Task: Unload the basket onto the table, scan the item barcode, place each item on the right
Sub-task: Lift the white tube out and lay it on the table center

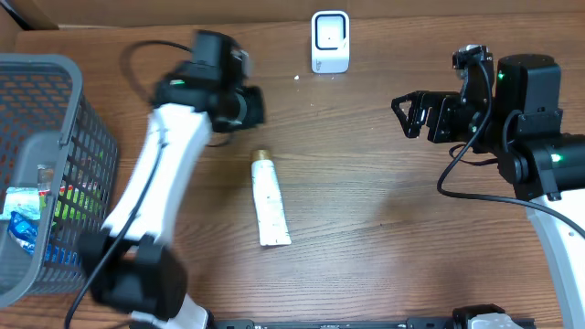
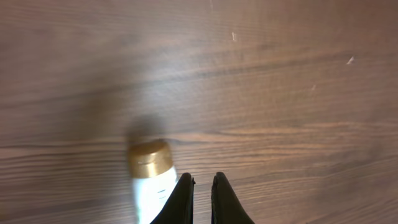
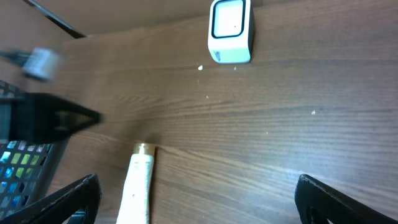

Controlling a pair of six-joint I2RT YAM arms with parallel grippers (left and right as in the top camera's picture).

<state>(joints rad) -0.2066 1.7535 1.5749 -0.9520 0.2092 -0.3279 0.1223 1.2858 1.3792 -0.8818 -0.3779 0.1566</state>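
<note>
Left hand [image 2: 202, 182] is closed, empty; right hand [image 1: 409, 113] wide. Tube [image 1: 271, 203] lies ungrasped on the surface [image 1: 384, 238], well apart from the scanner [image 1: 330, 41]; scanning not yet done.

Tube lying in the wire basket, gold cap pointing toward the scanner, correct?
No. The tube lies on the table, outside the wire basket, as the overhead view shows. Its gold cap does point toward the scanner.

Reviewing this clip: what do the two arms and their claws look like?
The left arm and right arm have white links, black joint housings with green lights, and looping black cables. The left claw and right claw have plain black, tapered fingers.
</note>
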